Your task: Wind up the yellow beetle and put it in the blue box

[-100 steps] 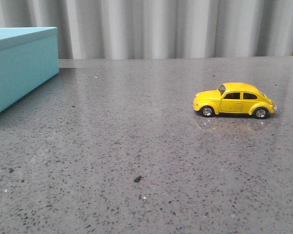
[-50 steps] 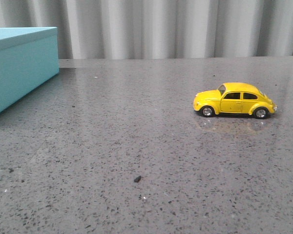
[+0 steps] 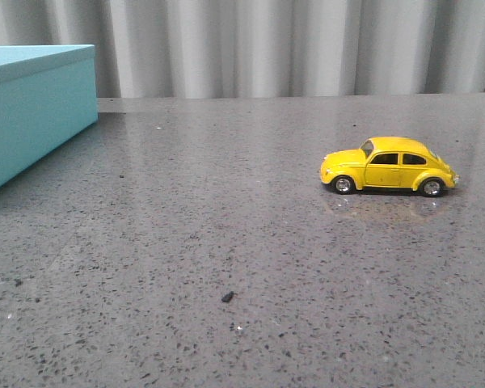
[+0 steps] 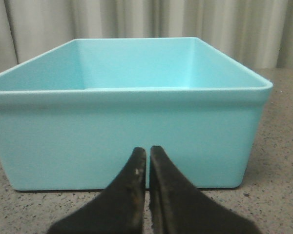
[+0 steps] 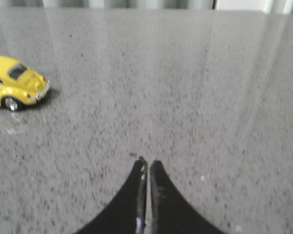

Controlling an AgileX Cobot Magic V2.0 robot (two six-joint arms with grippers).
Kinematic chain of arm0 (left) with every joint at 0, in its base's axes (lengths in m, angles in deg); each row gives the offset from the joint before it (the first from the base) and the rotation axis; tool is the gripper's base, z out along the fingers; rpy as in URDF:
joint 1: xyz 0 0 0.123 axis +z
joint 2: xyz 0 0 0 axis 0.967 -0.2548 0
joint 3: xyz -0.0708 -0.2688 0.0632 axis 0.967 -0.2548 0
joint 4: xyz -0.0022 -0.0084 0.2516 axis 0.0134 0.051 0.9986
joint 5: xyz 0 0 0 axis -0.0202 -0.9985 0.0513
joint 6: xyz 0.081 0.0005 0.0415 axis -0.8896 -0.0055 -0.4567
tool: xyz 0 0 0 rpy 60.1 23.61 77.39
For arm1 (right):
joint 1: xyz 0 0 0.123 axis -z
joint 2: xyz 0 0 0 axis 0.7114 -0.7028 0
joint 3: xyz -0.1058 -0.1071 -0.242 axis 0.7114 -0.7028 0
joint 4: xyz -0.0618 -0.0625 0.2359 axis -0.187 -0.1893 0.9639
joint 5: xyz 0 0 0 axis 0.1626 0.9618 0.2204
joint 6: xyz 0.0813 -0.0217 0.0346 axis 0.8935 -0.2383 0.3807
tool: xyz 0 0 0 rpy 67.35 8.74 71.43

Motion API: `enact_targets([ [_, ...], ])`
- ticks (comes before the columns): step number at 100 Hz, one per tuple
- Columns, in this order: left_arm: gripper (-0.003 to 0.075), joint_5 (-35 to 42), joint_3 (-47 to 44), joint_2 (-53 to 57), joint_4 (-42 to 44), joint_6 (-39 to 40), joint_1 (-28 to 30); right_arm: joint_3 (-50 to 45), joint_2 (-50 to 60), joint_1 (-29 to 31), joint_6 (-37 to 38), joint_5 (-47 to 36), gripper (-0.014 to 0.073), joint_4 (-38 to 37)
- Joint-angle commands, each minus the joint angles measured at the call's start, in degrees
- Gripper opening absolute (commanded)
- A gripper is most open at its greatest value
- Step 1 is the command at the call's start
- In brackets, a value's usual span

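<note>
No step is complete: the yellow beetle (image 3: 387,166) stands unwound on the worktop (image 3: 226,242), off to one side of the right gripper (image 5: 147,166). The open blue box (image 4: 132,97) sits empty directly ahead of the left gripper (image 4: 147,153). Both sets of jaws are pressed together, holding nothing.

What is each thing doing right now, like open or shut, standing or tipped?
Beetle: upright on its wheels, on the table, untouched.
Box: open, no lid, nothing visible inside.
Left gripper: shut, empty, facing the box.
Right gripper: shut, empty, apart from the beetle.
</note>
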Motion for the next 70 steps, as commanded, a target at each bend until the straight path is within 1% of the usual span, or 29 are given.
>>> enact_targets([
  [1, -0.0021, 5.53, -1.5, 1.79, 0.01, -0.02, 0.05, -1.22, 1.16, 0.4, -0.28, -9.3, -0.0041, -0.63],
  [11, -0.0021, 5.53, -1.5, 1.79, 0.01, -0.02, 0.05, -1.22, 1.16, 0.4, -0.28, -12.75, -0.0041, -0.63],
  [30, -0.0021, 5.92, -1.5, 1.79, 0.01, -0.02, 0.05, -1.22, 1.16, 0.4, -0.28, -13.47, -0.0041, -0.52],
  [41, -0.0021, 8.46, -1.39, 1.79, -1.78, -0.02, 0.05, -1.22, 1.16, 0.4, -0.28, -14.78, -0.0041, 0.82],
  [46, -0.0021, 9.44, -1.39, 1.79, -1.91, -0.02, 0.05, -1.11, 1.06, 0.4, -0.28, -14.44, -0.0041, 0.96],
  [54, -0.0021, 10.22, -0.7, 1.79, -3.2, -0.02, 0.05, -0.47, 0.68, 0.4, -0.28, -13.08, -0.0041, 5.26],
  [57, -0.0021, 10.22, -0.38, 1.79, -4.38, -0.02, 0.05, 0.26, 0.46, 0.4, -0.28, -12.19, -0.0041, 5.8],
  [65, -0.0021, 8.3, 1.56, 1.4, -5.05, -0.02, 0.05, 2.34, -0.74, 0.4, -0.28, -9.24, -0.0041, 5.8],
  [70, -0.0021, 5.51, 3.4, 0.72, -5.05, -0.02, 0.05, 3.63, -2.1, 0.28, -0.28, -8.68, -0.0041, 5.8],
])
